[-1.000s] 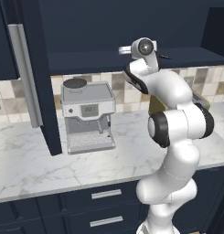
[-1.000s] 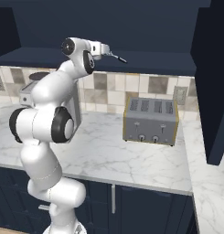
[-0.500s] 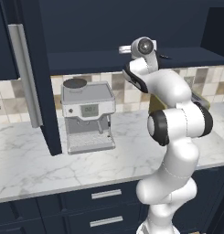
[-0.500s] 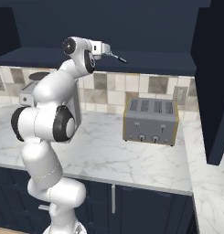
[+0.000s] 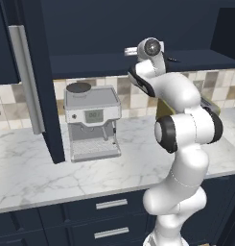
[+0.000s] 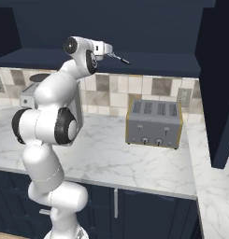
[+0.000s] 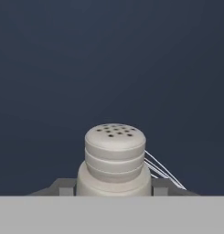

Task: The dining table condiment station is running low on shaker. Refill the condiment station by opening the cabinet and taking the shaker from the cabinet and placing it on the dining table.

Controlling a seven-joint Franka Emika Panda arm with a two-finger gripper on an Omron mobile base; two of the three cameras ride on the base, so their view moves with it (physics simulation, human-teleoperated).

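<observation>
The shaker (image 7: 114, 160), pale grey-beige with a ridged, perforated cap, stands upright in the hand view. My gripper (image 7: 112, 188) is shut on its body, with one finger (image 7: 63, 187) on each side. The dark navy back wall of the cabinet (image 7: 109, 59) lies behind it. In the base views my arm reaches up, with the wrist (image 5: 151, 47) at the open cabinet's lower shelf (image 5: 90, 62). The cabinet door (image 5: 40, 86) with its silver bar handle (image 5: 24, 77) is swung open. The dining table is out of view.
A thin metal utensil (image 6: 120, 59) lies on the shelf right beside the hand. Below, on the marble worktop (image 5: 52, 173), stand an espresso machine (image 5: 91, 122) and a toaster (image 6: 154, 122). The other open cabinet door (image 6: 221, 84) hangs at the right.
The arm holds the same pose in both base views. The jaws have closed in from wide onto the shaker.
</observation>
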